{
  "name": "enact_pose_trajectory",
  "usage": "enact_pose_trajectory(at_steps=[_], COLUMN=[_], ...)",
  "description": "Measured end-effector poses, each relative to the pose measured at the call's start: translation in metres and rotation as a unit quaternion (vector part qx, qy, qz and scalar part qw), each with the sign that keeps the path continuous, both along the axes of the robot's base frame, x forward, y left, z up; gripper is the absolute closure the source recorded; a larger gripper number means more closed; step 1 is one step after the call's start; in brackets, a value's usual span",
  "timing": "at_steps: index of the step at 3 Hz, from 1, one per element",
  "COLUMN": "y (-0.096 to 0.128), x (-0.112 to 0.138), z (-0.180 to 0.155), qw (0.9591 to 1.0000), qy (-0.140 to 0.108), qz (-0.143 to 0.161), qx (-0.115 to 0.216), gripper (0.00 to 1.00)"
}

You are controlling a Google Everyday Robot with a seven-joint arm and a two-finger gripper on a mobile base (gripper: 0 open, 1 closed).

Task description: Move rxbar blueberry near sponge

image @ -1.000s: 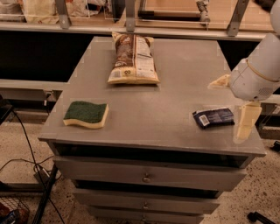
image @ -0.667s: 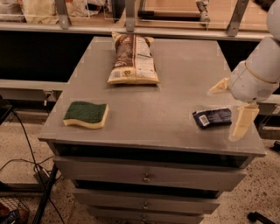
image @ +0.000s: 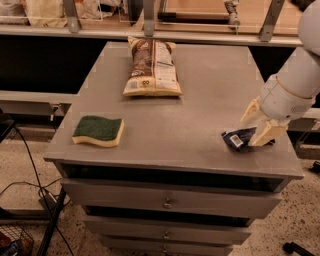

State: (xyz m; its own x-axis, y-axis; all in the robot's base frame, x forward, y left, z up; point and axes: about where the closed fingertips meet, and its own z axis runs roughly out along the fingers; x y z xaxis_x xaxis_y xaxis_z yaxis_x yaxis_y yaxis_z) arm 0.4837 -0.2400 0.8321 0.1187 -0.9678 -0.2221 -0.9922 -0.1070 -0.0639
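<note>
The rxbar blueberry [image: 238,138] is a small dark navy bar with a white label, lying flat near the table's front right edge. The sponge [image: 98,130], green on top over yellow foam, lies at the front left of the table, far from the bar. My gripper [image: 251,131] hangs from the white arm at the right, low over the bar's right end. Its cream fingers [image: 268,133] are spread open, one in front of the bar's right end and the other behind it. Part of the bar's right half is hidden by the near finger.
A tan-brown snack bag [image: 152,67] lies at the back middle of the grey table [image: 190,115]. Drawers sit below the table top. A railing with metal posts [image: 148,15] runs behind the table. Cables lie on the floor at the left.
My gripper has moved left and down, from beside the bar's right end to over it. The bar has shifted slightly; the sponge and bag have not moved.
</note>
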Motion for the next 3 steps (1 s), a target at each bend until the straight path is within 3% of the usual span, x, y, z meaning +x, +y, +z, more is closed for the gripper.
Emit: enact_pose_trajectory(at_steps=[1, 2, 3], y=[0.0004, 0.0004, 0.0004], x=[-0.0007, -0.0007, -0.0006], z=[-0.0018, 0.0002, 0.0003], qw=[1.0, 1.0, 1.0], qy=[0.002, 0.002, 0.002], qz=[0.002, 0.002, 0.001], qx=[-0.003, -0.003, -0.003], gripper=[0.74, 0.76, 0.92])
